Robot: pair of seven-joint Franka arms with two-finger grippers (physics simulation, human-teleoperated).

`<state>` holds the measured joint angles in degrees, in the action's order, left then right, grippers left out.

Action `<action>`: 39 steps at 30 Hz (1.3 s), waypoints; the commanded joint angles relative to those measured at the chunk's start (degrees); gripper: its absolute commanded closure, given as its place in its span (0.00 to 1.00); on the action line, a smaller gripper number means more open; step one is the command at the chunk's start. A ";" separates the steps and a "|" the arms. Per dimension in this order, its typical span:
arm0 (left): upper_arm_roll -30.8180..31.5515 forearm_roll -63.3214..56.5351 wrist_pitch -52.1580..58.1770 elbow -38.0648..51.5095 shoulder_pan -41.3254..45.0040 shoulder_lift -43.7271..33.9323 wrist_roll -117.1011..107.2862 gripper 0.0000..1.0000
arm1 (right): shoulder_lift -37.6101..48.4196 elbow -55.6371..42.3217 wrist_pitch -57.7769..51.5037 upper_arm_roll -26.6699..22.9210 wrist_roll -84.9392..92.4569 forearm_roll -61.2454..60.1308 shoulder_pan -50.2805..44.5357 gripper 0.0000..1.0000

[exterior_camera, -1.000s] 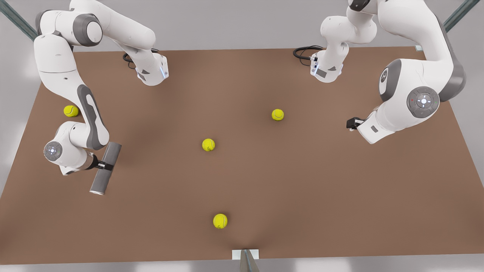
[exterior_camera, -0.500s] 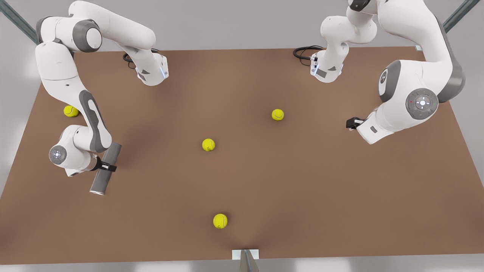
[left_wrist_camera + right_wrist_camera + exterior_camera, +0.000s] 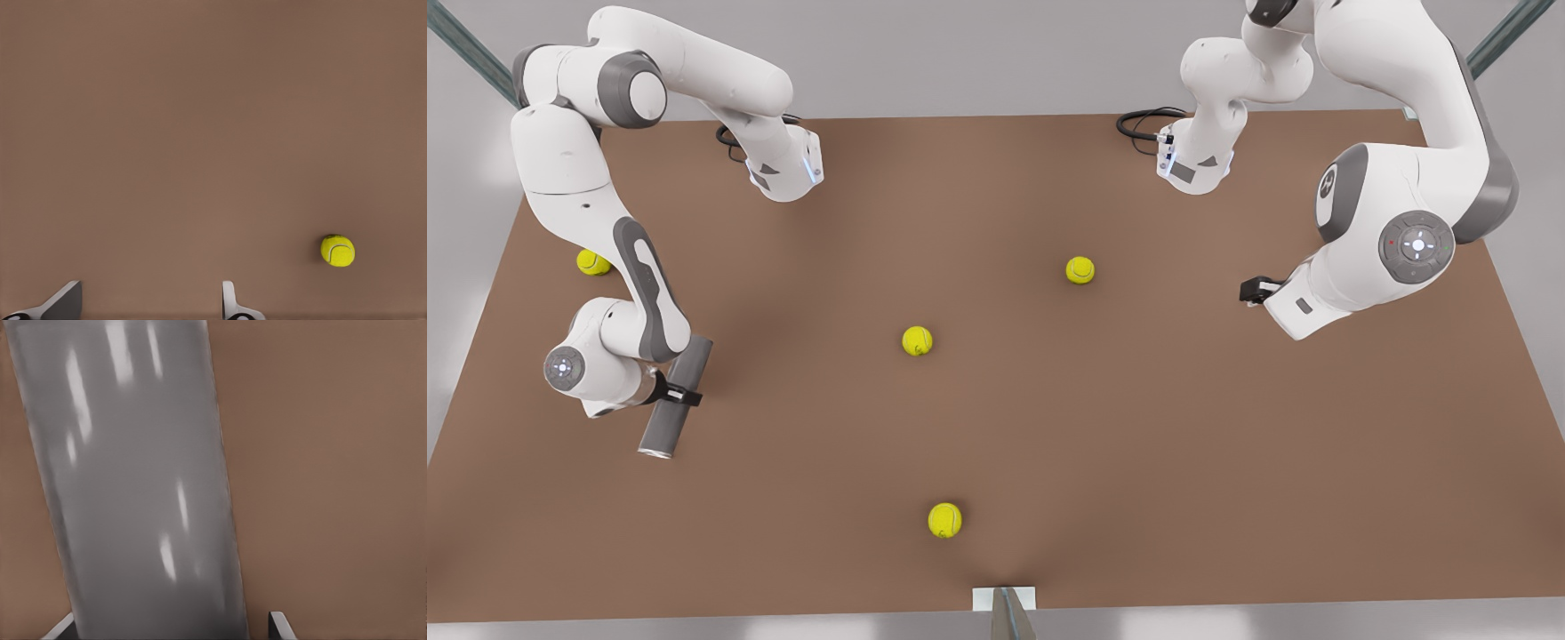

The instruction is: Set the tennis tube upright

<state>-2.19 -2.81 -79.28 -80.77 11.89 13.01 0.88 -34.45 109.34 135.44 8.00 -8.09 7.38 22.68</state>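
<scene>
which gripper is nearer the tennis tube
Right. The right gripper straddles the tennis tube at its middle, on the front view's left. The left gripper waits far across the table, open.

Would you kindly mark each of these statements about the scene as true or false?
1. The tennis tube lies on its side on the table. True.
2. The right gripper has its jaws set astride the tube. True.
3. The left gripper holds a tennis ball. False: it waits open and empty above the table, at the front view's right.
4. Three tennis balls lie on the table. False: there are four tennis balls.
5. A ball sits inside the tube. False: all four lie apart from it.
</scene>
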 commanded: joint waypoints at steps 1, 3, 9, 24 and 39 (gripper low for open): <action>-0.01 0.00 0.00 0.00 -0.02 0.00 0.00 0.00 | 0.00 -0.01 0.00 0.00 0.00 0.00 0.00 0.10; -0.01 0.00 0.00 -0.09 -0.02 0.00 0.00 0.00 | 0.00 -0.01 0.00 0.00 0.09 0.00 0.00 0.15; -0.01 0.00 0.00 -0.26 -0.02 0.00 0.00 0.00 | 0.00 -0.01 0.00 0.00 0.09 0.00 0.00 0.15; -0.01 0.00 0.09 -0.35 0.06 0.00 0.00 0.00 | -0.09 -0.01 0.00 0.00 0.09 0.00 0.00 0.16; 0.08 0.09 0.35 -0.35 0.06 -0.09 -0.09 0.00 | 0.08 -0.89 -0.79 0.00 0.88 0.00 -0.18 0.19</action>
<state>-2.16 -2.74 -78.93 -81.12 11.99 12.92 0.79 -34.37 108.46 134.65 8.00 -7.21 7.38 22.59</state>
